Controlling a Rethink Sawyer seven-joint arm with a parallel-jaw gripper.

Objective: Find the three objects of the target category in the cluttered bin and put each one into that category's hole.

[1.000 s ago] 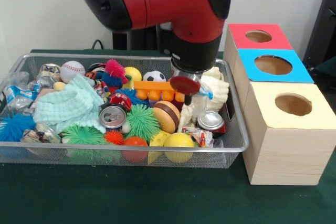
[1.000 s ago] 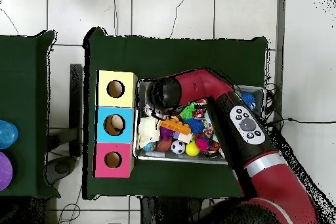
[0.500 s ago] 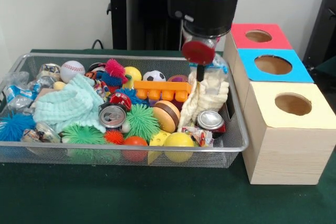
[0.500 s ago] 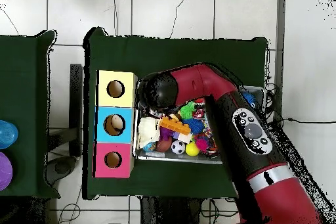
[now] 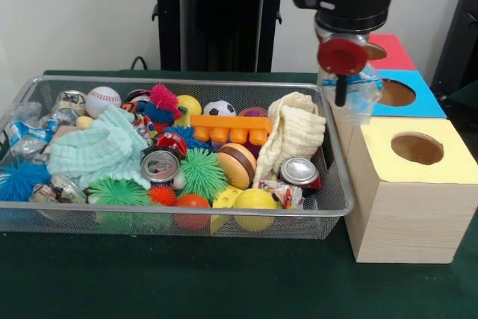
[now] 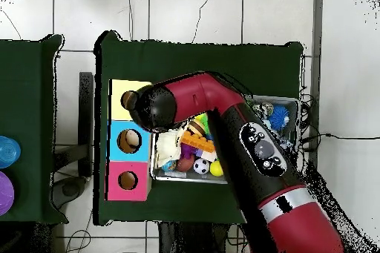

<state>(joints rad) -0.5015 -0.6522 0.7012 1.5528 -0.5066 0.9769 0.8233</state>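
Beside the yellow and blue boxes [image 5: 388,93], your gripper [image 5: 342,89] grasps one clear packet [image 5: 360,93], undelivered; at least two others remain at the bin's [image 5: 187,222] left end.

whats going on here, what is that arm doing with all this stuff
The red arm has a crinkly clear plastic packet hanging from its tool, lifted clear of the wire-mesh bin of toys and cans. It is beside the row of boxes, near the blue box and the yellow box. The packet is not yet in any hole.
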